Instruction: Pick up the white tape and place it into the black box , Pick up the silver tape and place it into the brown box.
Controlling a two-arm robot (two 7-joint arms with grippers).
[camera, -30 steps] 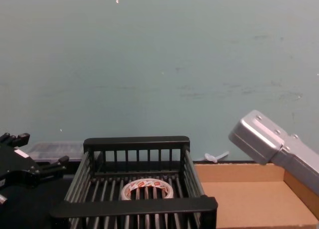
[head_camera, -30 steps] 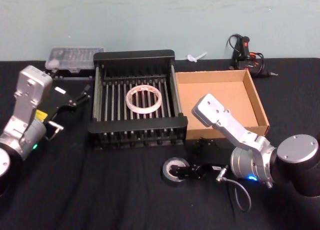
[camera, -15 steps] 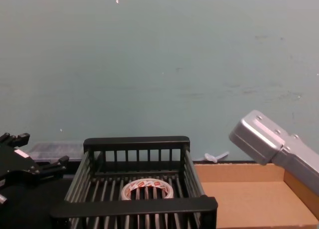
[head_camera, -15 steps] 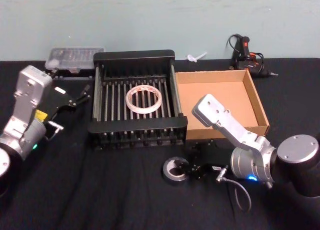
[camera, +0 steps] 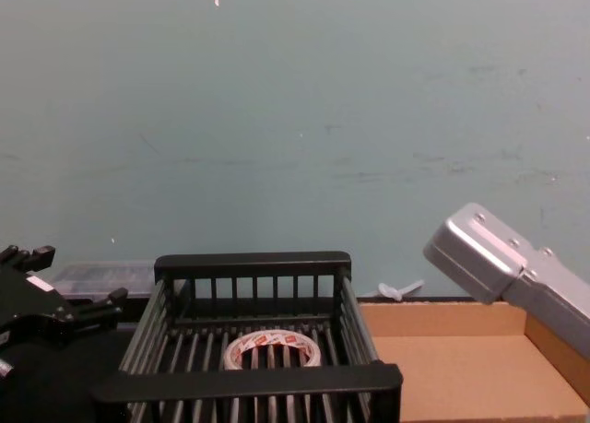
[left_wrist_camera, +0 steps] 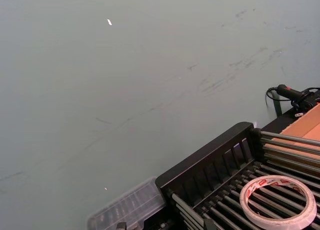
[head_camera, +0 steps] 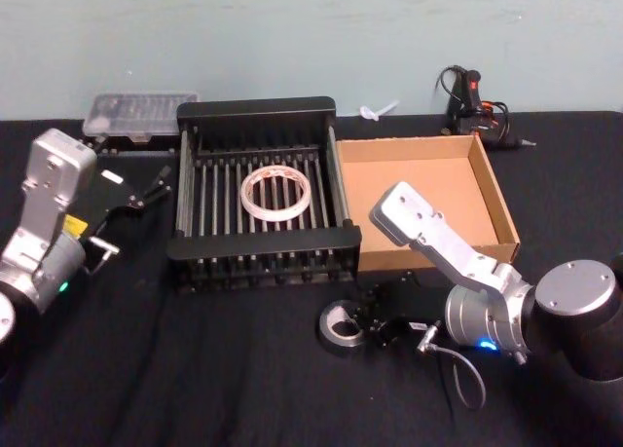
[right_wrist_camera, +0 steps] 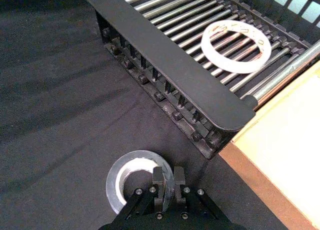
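The silver tape [head_camera: 341, 328] lies flat on the black table, in front of the gap between the two boxes. My right gripper [right_wrist_camera: 169, 183] is shut on its near wall, one finger in the core and one outside. The white tape [head_camera: 275, 192] lies flat on the bars inside the black box [head_camera: 263, 243], also seen as white tape [right_wrist_camera: 236, 46] and white tape [camera: 272, 349]. The brown box [head_camera: 492, 189] stands right of the black box, touching it, with nothing in it. My left gripper [head_camera: 146, 189] rests open to the left of the black box, holding nothing.
A clear plastic case [head_camera: 136, 113] sits left of the black box at the back left. A black tool with cables [head_camera: 477, 101] and a small white plastic piece [head_camera: 380, 109] lie at the back right. The right forearm [head_camera: 428, 233] hangs over the brown box's front wall.
My right gripper's fingers have closed from wide apart onto the silver tape's wall. The roll stays on the table. The left arm has not moved.
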